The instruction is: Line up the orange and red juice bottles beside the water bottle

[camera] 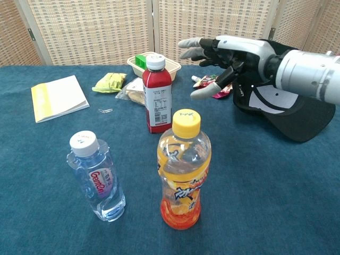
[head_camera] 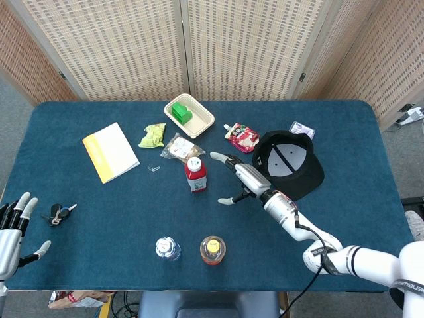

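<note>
The clear water bottle (head_camera: 167,249) (camera: 96,177) stands near the table's front edge. Right beside it stands the orange juice bottle (head_camera: 212,250) (camera: 183,176) with its yellow cap. The red juice bottle (head_camera: 195,174) (camera: 156,94), white-capped, stands upright further back at mid-table. My right hand (head_camera: 239,178) (camera: 227,55) hovers open just right of the red bottle, fingers spread toward it, not touching. My left hand (head_camera: 12,231) is open with fingers apart at the front left corner, holding nothing.
A black cap (head_camera: 289,164) lies right of my right hand. A red snack pouch (head_camera: 241,137), a tray (head_camera: 199,124) holding a green block, wrapped snacks (head_camera: 176,147), a yellow notebook (head_camera: 110,152) and keys (head_camera: 59,213) lie around.
</note>
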You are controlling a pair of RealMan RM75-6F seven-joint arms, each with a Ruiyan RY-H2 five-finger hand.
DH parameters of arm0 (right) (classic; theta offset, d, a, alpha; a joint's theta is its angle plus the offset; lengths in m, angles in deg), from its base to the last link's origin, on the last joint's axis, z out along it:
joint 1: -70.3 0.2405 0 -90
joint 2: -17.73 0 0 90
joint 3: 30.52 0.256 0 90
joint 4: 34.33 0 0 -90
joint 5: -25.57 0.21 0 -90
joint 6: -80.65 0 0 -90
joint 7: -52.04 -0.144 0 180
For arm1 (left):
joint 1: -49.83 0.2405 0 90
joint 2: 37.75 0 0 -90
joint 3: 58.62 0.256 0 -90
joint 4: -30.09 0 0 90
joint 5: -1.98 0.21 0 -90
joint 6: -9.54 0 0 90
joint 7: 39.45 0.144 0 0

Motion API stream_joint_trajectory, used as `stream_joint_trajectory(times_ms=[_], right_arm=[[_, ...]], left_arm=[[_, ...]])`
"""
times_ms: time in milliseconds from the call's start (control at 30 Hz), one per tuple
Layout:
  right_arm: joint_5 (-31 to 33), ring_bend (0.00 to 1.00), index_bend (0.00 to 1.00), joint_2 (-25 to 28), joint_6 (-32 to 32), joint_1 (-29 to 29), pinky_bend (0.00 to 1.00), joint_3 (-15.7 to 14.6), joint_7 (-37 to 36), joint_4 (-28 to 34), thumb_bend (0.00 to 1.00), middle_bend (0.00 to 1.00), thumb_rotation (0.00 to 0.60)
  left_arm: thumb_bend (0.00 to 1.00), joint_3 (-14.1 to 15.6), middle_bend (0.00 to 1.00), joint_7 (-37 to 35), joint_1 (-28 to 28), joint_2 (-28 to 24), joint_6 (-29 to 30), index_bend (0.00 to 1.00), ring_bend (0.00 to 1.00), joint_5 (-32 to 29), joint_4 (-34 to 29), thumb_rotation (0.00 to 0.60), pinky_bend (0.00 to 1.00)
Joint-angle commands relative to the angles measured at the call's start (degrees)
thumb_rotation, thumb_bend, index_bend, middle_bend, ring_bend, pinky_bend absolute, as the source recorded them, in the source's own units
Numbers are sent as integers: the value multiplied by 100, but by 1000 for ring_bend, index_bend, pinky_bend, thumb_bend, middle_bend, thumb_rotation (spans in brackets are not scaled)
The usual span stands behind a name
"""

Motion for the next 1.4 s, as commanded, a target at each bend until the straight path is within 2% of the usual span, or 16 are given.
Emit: stream_joint_trajectory(times_ms=[33,333,533,633,700,867,1000,1100,1200,1400], right_arm=[[131,0,0,-297,-267,198,19,149,-139,-378,0,76,600],[214,0,0,-871,-840,565,19,328,-559,-1338,0,78,600],[210,0,3,-1146,-1117,776,19,432,-818,-1761,0,125,600],[191,18,60,-1243,-1207,864,19,466,-874,-1918,4,155,600],[195,41,110,-1296,-1277,911,24,481,-904,-2015,50,184,600],[201,125,296,-1443,-1317,969,64,531,-993,-2212,259,295,600],[182,167,382,-1535,-1318,1007,88,551,-1027,-2345,336,342,600],[135,213,465,-1558,-1215,982,117,547,-1023,-2371,395,395,600],[42,250,506,-1444,-1063,897,138,501,-992,-2224,410,426,600],[-305,264,514,-658,-610,490,149,243,-935,-1224,411,438,600]], left_arm=[[168,16,21,-6,21,0,20,98,48,13,5,600,39],[168,33,21,-57,147,-6,143,98,48,-35,67,600,39],[168,22,21,-100,175,-14,165,98,48,-50,101,600,39],[168,21,21,-113,178,-12,152,98,48,-57,118,600,39],[168,18,21,-116,182,-9,149,98,48,-61,128,600,39],[169,20,21,-128,184,-1,121,98,48,-73,153,600,39],[168,23,21,-135,198,3,144,98,48,-52,161,600,39],[168,21,21,-148,217,3,169,98,48,-51,173,600,39],[168,17,21,-169,227,6,176,98,48,-57,187,600,39],[168,3,21,-190,213,14,172,98,48,-26,205,600,39]])
